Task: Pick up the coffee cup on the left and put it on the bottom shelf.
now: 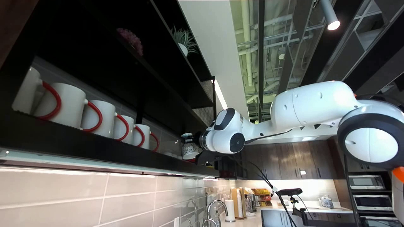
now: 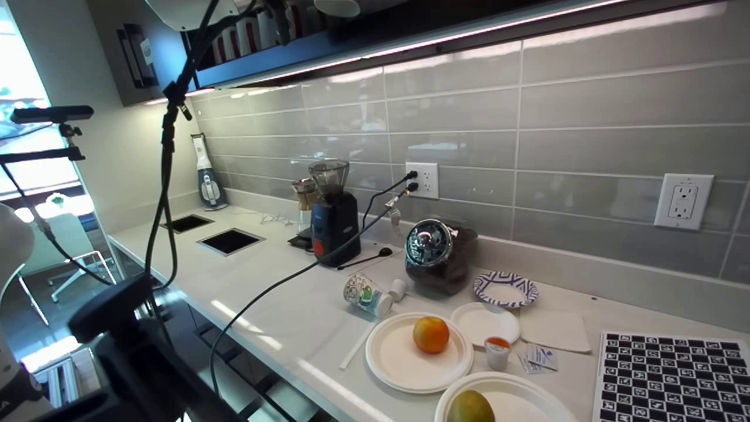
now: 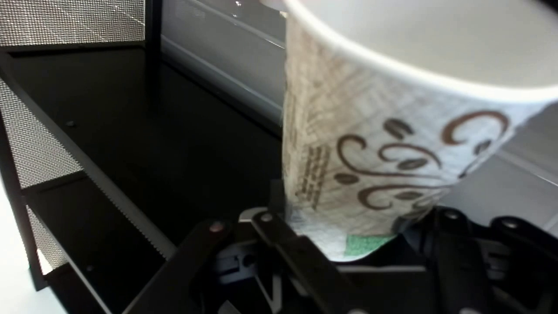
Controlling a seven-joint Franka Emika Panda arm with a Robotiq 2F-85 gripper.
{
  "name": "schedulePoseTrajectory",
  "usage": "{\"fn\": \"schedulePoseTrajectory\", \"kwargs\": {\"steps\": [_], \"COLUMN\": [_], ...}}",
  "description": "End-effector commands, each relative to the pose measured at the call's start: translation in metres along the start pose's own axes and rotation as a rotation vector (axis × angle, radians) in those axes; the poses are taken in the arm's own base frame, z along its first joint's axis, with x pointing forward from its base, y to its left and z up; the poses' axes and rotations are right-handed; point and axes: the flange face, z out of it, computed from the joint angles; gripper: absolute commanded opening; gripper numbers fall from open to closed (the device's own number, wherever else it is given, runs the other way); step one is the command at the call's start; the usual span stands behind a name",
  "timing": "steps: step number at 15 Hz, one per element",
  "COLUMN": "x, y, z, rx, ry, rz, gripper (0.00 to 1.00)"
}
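The gripper grips the coffee cup near its narrower base end, its jaws on either side. The cup bears brown swirls and coffee beans, with a green patch by the base. In the wrist view its mouth faces the top edge; the inside is plain white as far as it shows, but the frame cuts off part of the rim, and the cup's floor is out of sight. In an exterior view the cup appears at the opening of the bottom shelf, past a row of 5 white mugs with red handles, its wider end apparently lower; whether it touches the shelf cannot be told. The insides of the mugs are hidden. Higher on the black shelving a white pot bears a spiky plant, the pot partly hidden.

In an exterior view a printed cup lies on its side on the counter, its inside out of sight. Near it stands a jar, metal lid facing the camera, its dark contents hard to make out. A plate holds an orange fruit; a further plate, cut off by the bottom edge, holds a green fruit. A small cup shows orange at its top, lid or contents unclear
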Motion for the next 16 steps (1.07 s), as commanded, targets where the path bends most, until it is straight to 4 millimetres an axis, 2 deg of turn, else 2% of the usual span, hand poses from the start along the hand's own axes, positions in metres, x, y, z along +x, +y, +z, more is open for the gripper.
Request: {"fn": "schedulePoseTrajectory", "kwargs": {"steps": [1, 16], "x": [0.002, -0.003], "y": [-0.001, -0.019], "z": [0.016, 0.035], "rx": [0.058, 0.130], "ry": [0.016, 0.038], "rz": [0.019, 0.077], "gripper": [0.38, 0.38]}}
